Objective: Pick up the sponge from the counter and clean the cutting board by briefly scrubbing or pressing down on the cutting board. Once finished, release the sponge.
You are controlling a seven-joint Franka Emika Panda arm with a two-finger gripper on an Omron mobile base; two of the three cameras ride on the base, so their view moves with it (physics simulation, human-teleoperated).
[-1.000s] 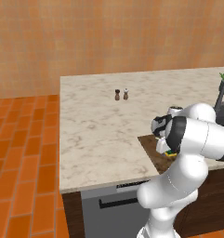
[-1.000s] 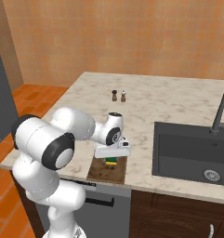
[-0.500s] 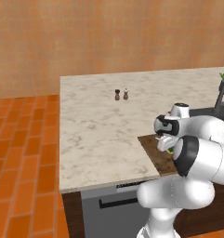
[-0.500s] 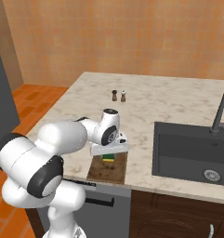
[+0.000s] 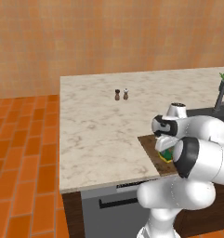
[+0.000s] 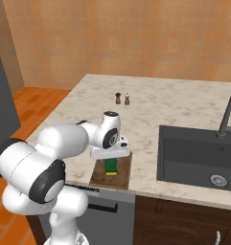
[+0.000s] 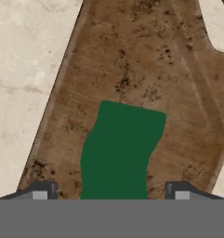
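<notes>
Sponge on the board, scrub over!

Left base view: the claw (image 5: pixel 165 149) sat low over the board (image 5: pixel 150 144) near the surface (image 5: pixel 99 125) edge. Right base view: the sponge (image 6: pixel 110 166) lay on the board under the claw. Hand view: green sponge (image 7: pixel 120 148) ran between the fingertips (image 7: pixel 41 191), not gripped, with a gap on each side. Judged: pickup done; pressing and release too.

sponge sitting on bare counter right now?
No. In the hand view the sponge lies on the cutting board, brown wood showing on each visible side of it, between the gripper fingertips.
</notes>
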